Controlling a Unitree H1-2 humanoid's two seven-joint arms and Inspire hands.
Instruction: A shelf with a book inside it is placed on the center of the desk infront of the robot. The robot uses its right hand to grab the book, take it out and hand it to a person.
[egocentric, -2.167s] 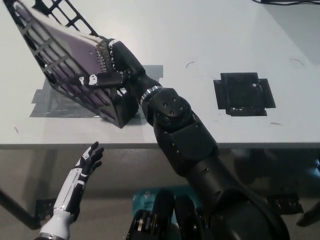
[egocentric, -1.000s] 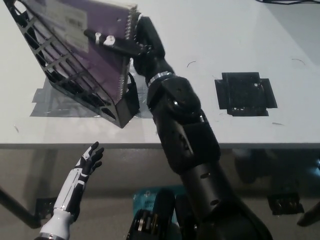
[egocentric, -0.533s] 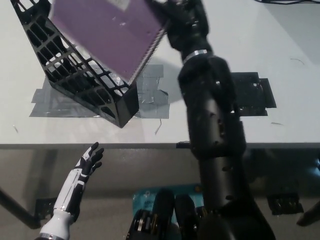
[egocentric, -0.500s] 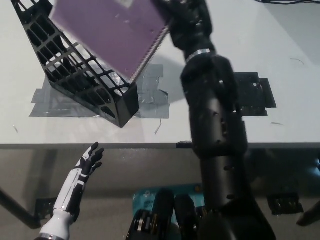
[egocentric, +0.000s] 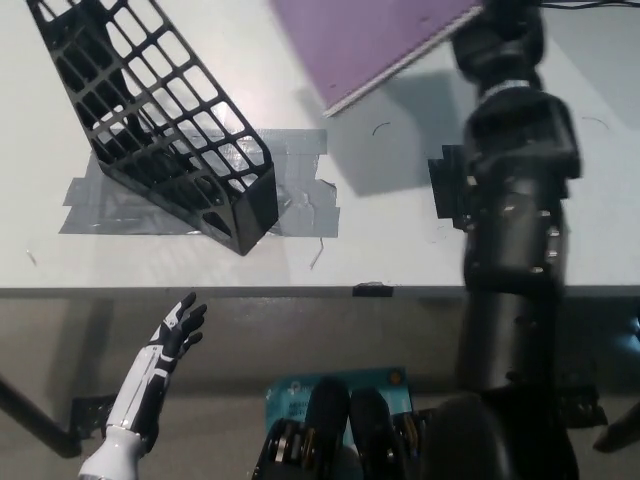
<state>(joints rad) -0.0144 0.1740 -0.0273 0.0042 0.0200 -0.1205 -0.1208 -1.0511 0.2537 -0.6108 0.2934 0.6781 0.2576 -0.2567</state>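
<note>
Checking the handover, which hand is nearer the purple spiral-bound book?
Right. The black right hand holds the purple spiral-bound book at its right edge; the white left hand hovers just in front of the desk edge.

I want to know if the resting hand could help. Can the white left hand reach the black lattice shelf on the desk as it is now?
Probably not without moving forward. The white left hand hovers open in front of the desk edge, while the black lattice shelf stands on the desktop beyond.
</note>
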